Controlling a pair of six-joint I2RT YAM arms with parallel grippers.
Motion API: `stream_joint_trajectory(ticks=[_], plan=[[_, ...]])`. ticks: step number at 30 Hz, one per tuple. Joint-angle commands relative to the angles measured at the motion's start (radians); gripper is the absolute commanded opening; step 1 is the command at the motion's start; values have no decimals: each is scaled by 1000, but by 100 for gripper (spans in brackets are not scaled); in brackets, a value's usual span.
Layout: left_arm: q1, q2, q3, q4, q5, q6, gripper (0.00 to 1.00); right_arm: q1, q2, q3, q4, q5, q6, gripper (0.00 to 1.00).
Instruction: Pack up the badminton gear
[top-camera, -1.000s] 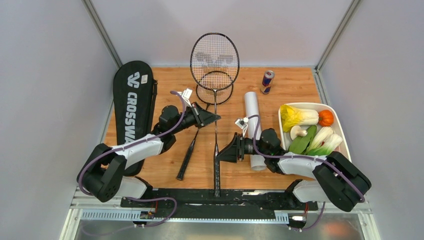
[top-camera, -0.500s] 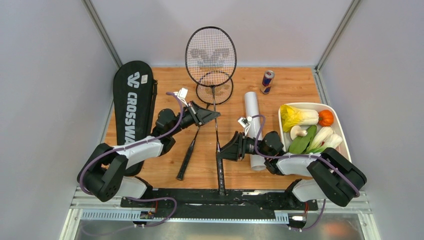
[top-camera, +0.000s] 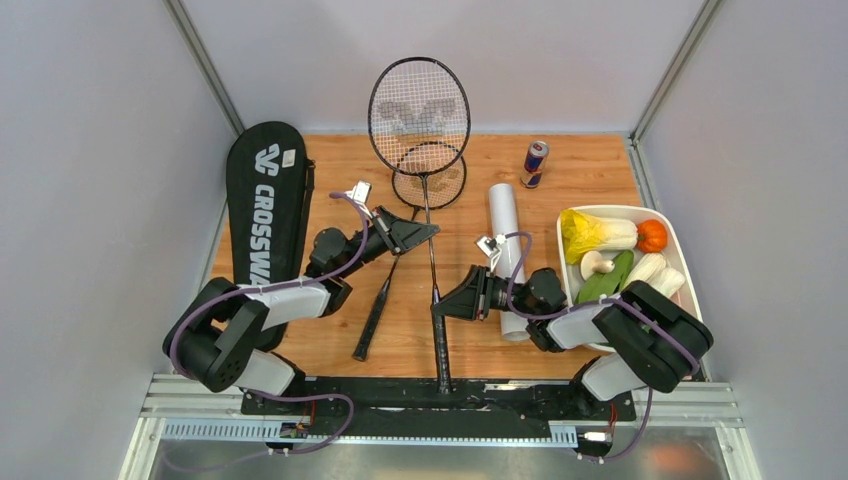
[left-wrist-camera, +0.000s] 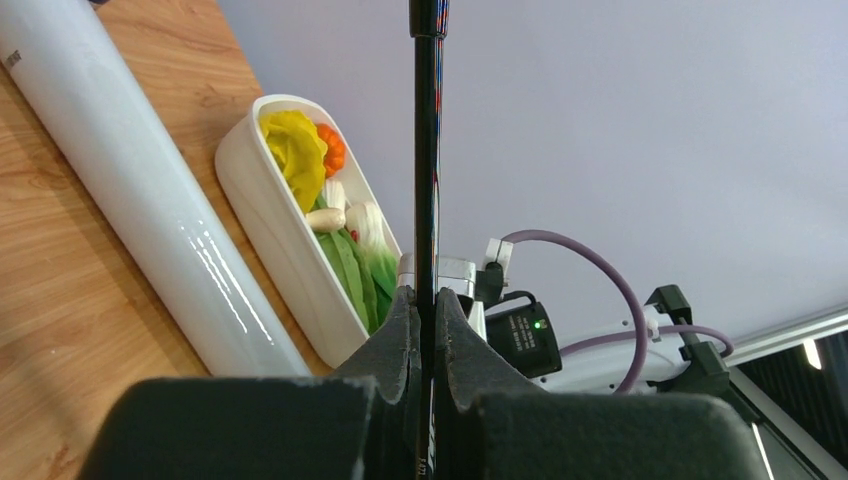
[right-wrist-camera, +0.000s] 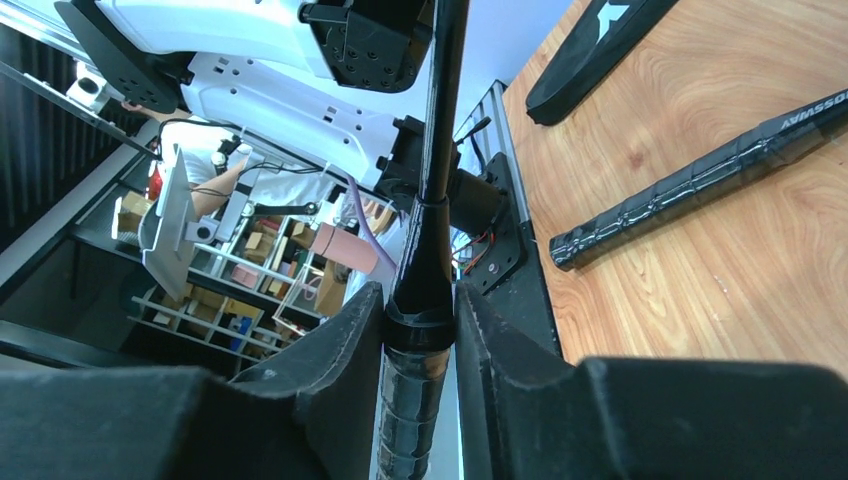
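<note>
One black racket (top-camera: 418, 105) is held up off the table by my left gripper, its strung head at the back wall. My left gripper (top-camera: 432, 232) is shut on its thin shaft (left-wrist-camera: 427, 150). My right gripper (top-camera: 437, 308) is closing on the top of its wrapped handle (right-wrist-camera: 425, 260). The second racket (top-camera: 428, 185) lies on the wood, its handle (right-wrist-camera: 690, 185) pointing to the near left. The white tube (top-camera: 507, 240) lies right of the rackets and shows in the left wrist view (left-wrist-camera: 130, 190). The black CROSSWAY bag (top-camera: 265, 210) lies at the far left. No shuttlecocks are in view.
A white tray of vegetables (top-camera: 680, 250) stands at the right edge, next to my right arm. A red-and-blue can (top-camera: 535, 163) stands at the back, right of the tube. Grey walls close in the table on three sides.
The held racket has tilted: its head moved left and toward the back wall, its handle end shifted slightly right. My left gripper stayed shut on it; my right gripper is closing on it.
</note>
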Motion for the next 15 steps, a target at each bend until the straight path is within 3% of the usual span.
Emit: stream_joint_trajectory(ticks=[1, 4, 5, 6, 7, 9, 15], plan=[[3, 2, -4, 137, -29, 1, 0, 10, 24, -6, 219, 6, 64, 29], [2, -3, -10, 136, -36, 8, 0, 9, 32, -11, 248, 25, 75, 4], [3, -5, -16, 122, -37, 13, 7, 3, 26, -18, 259, 35, 88, 0], [3, -11, -18, 111, -35, 25, 13, -4, 15, -26, 251, 43, 96, 0], [6, -18, -19, 60, -34, 49, 30, -13, 2, -33, 240, 49, 100, 0], [16, -49, -15, -81, -28, 114, 48, -34, -31, -47, 207, 61, 106, 0], [33, -270, -5, -630, -140, 408, 65, -106, -154, -45, 10, 46, 87, 0]])
